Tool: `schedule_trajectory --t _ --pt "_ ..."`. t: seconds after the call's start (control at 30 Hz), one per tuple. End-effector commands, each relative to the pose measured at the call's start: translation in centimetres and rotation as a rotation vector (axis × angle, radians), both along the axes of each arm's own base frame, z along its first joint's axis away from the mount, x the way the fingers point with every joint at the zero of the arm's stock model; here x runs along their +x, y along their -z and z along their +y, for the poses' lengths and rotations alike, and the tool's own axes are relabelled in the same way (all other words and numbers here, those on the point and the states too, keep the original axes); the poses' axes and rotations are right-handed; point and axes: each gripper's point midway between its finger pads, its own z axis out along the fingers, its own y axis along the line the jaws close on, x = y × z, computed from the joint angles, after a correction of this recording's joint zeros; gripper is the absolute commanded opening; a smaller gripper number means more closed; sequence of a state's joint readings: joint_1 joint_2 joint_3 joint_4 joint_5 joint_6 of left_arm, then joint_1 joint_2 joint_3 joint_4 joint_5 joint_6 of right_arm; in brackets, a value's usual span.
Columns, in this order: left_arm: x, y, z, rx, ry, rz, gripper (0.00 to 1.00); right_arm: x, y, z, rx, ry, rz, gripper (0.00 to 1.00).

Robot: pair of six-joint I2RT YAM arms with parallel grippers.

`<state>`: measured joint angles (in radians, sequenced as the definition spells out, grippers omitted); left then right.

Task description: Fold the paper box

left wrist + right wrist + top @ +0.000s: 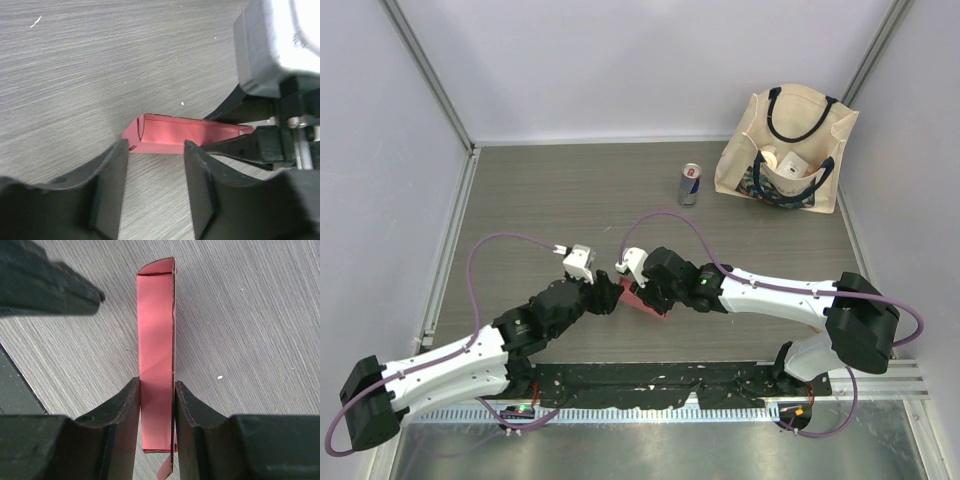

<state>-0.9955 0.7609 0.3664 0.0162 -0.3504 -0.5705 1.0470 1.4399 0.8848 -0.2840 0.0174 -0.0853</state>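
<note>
Paper box [156,340] was held up off the table [570,200] near mid-width, close in front of the two arms, between their wrists. It was partly formed: a narrow pink-red channel, long walls turned up, with a rounded tab bent over at the end away from the right wrist. The right gripper [156,405] was clamped on it, one finger pressed flat against each long wall at the near end. My reading is that this pinch kept the walls together and held the piece up above the smooth wood grain. A loose flap curled out below the fingers, not yet tucked. The left gripper [155,150] faced the box from the opposite side, jaws apart, tips just short of the tabbed end and holding nothing. It looked lined up to work that end tab while the other arm braced. Whether its tips touched the card I could not tell. A drink can [691,184] and a cream tote bag [785,150] stood well apart at the far right, out of the working zone.
</note>
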Motion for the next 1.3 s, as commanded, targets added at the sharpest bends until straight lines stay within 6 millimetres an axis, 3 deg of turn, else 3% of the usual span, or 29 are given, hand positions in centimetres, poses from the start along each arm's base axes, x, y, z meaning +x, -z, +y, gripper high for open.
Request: schedule_trajectory --t 0.0,0.07,0.27,0.43,0.67,1.27 --pt "0.6 -2.9 0.0 -0.040 -0.023 -0.051 0.46 0.7 -1.1 1.0 0.031 -0.015 -0.031 0.09" --pt "0.9 -2.7 -0.5 -0.002 -0.012 -0.051 0.41 0.7 -1.3 1.1 0.035 -0.019 -0.034 0.09" --pt "1.6 -1.8 -1.8 0.052 0.021 -0.048 0.37 0.7 -1.6 1.1 0.042 -0.016 -0.037 0.09" --pt "2.0 -1.7 -2.1 0.077 0.023 -0.055 0.31 0.2 -1.6 1.4 0.055 -0.042 -0.019 0.09" --pt "2.6 -1.7 -1.5 0.082 -0.005 -0.051 0.37 0.1 -1.6 1.4 0.056 -0.047 -0.019 0.09" --pt "3.6 -0.3 -2.4 0.110 0.004 -0.035 0.18 0.2 -1.7 1.5 0.062 -0.054 -0.021 0.08"
